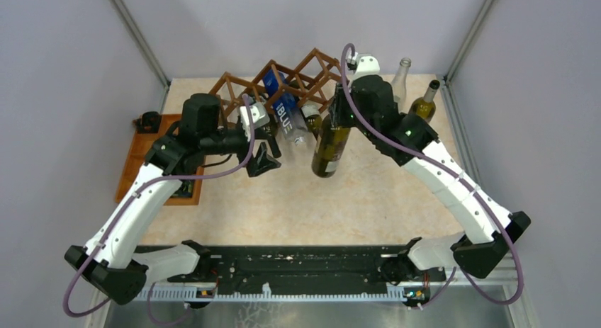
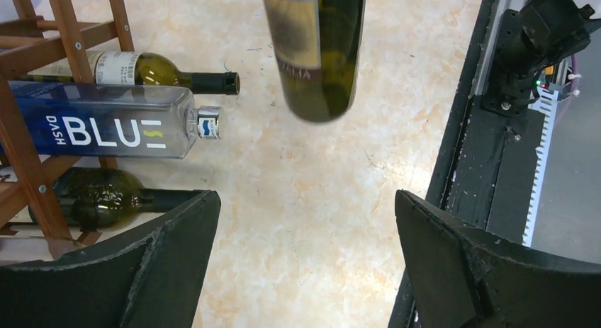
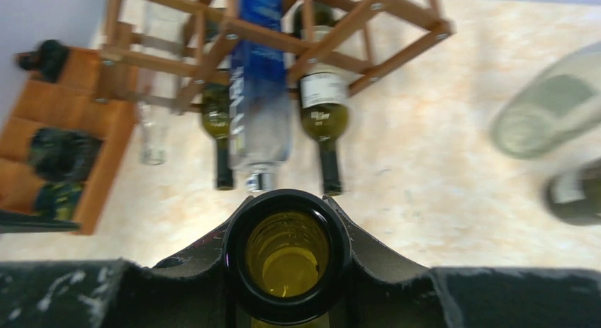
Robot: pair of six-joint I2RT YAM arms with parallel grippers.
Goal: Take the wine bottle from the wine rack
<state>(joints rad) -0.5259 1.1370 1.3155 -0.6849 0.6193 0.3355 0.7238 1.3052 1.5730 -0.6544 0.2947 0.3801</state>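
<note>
One wine bottle [image 1: 332, 147], apparently aloft, neck mostly hidden inside the clamping right hand [image 3: 286, 264]; left hand [image 2: 305, 261] wide.

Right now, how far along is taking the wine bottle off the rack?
Done: the wine bottle is out of the wine rack, hanging over the table. In hand: the right pincer is shut on its neck; the left pincer stands open, empty. Left: probably just setting it down; other bottles lie in the rack.
</note>
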